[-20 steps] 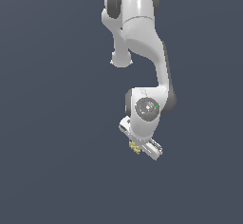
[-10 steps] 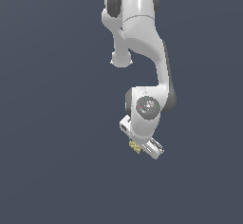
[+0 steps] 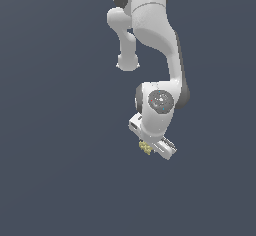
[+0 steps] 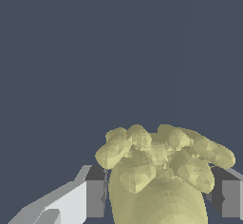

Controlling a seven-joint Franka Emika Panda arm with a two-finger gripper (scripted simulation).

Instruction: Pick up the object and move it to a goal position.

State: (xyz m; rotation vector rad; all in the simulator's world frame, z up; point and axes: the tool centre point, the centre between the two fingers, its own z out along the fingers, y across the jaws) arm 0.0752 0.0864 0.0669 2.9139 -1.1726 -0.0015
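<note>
Object (image 4: pixel 161 171) pale yellow, lumpy, between tool (image 4: pixel 159 197) fingers, clamped on it

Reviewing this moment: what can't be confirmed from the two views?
- Exterior view: the object is too small to show its shape, and the gripper body hides the fingers.
- Wrist view: the object is cut off by the frame edge, and it covers the fingers' inner faces, so contact is probable but unconfirmed.
- Neither view shows a goal marker or any supporting surface.
</note>
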